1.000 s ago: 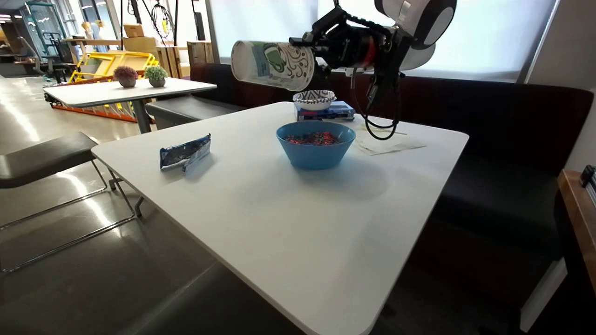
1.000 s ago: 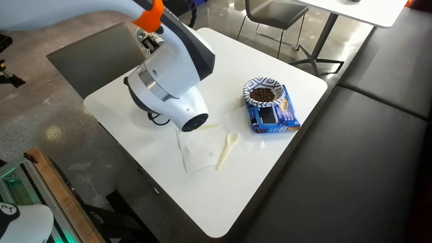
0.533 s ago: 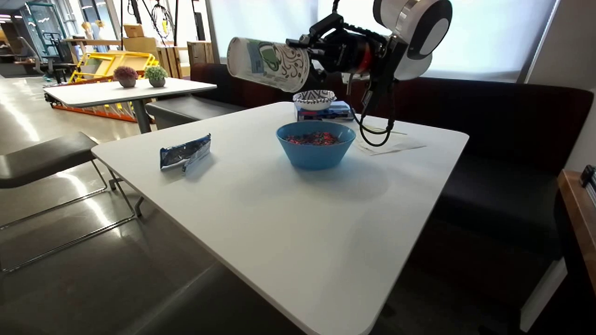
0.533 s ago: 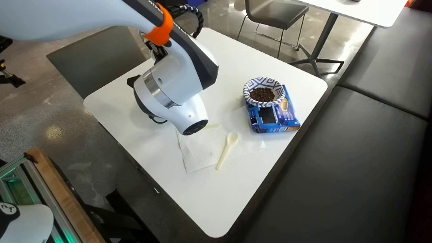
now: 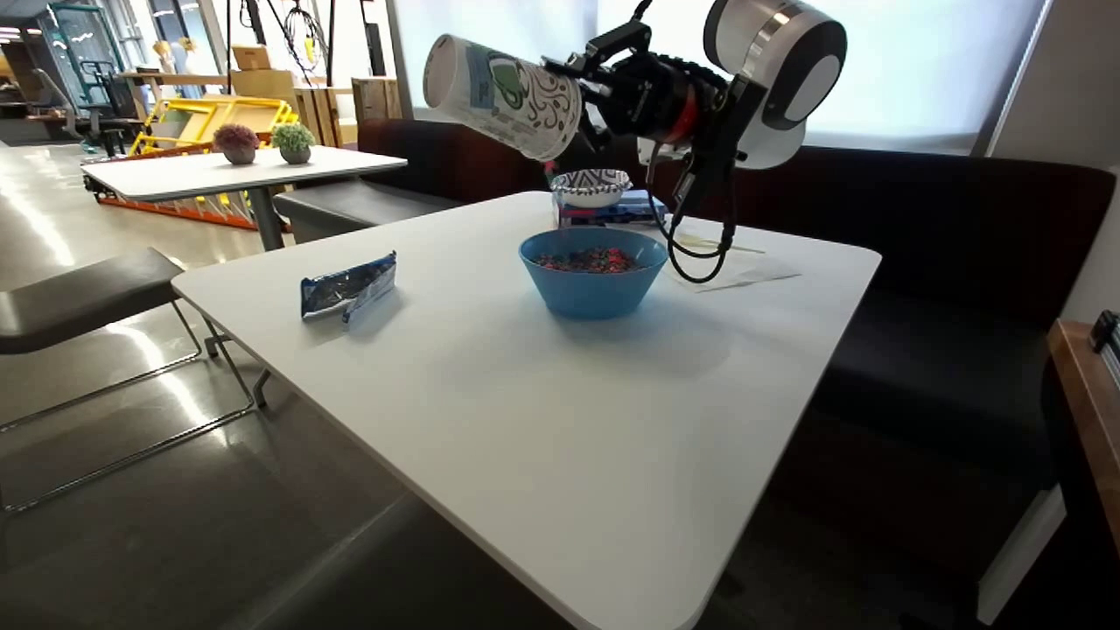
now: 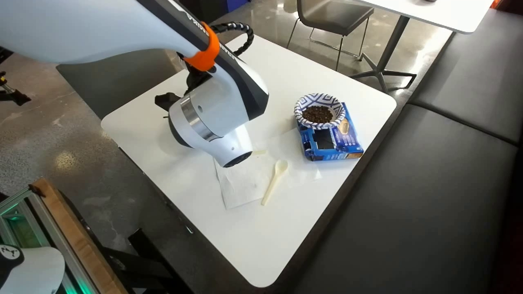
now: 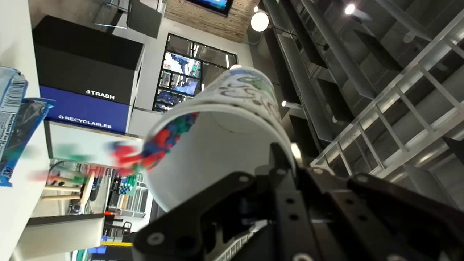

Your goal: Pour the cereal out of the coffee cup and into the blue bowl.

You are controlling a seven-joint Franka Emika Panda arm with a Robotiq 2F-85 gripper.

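The coffee cup [image 5: 506,98], white with a green and brown print, is tipped in the air, base up at left, mouth sloping down toward the arm. My gripper [image 5: 570,73] is shut on its rim, one finger inside, one outside; the wrist view shows this grip [image 7: 290,170]. Cereal [image 7: 163,141], red, green and blue, slides along the cup's inner wall and streams over the lip. Falling bits show below the mouth in an exterior view. The blue bowl [image 5: 595,296] stands below on the table with a cereal heap inside; in the exterior view from above, the arm hides bowl and cup.
A patterned paper bowl [image 6: 319,98] with dark pieces sits on a blue box [image 6: 339,141]. A napkin [image 6: 241,185] and a pale spoon [image 6: 274,181] lie on the table. An open blue packet [image 5: 348,287] stands near the table's edge.
The cup's base has risen, so it tilts more steeply mouth-down. Cereal now falls from it; none was seen falling before. The arm has shifted and turned slightly.
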